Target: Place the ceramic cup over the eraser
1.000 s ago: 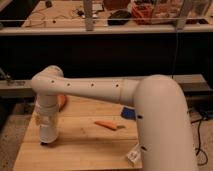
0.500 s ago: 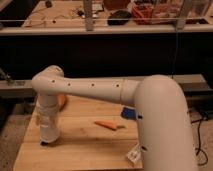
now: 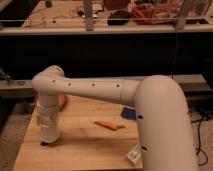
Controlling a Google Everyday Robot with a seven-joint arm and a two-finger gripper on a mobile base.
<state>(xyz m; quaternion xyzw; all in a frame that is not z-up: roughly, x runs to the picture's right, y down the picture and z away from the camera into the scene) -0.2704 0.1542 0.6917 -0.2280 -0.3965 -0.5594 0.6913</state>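
Reaching down at the left of the wooden surface (image 3: 85, 150), the end effector (image 3: 48, 140) is seen at the same height as a second ago, almost touching the boards; the placing step appears close to completion. Whether it is clenched or released cannot be told, and neither cup nor eraser can be made out. A carrot (image 3: 108, 124), a blue object (image 3: 128, 113) and a small packet (image 3: 133, 154) lie well apart, obstructing nothing.

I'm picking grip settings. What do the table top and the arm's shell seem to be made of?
Table top: probably wood, butcher-block style, matte; pale strips show. Arm shell: likely smooth cream plastic, with soft highlights and small dark holes. The gripper sits low at the table's left.
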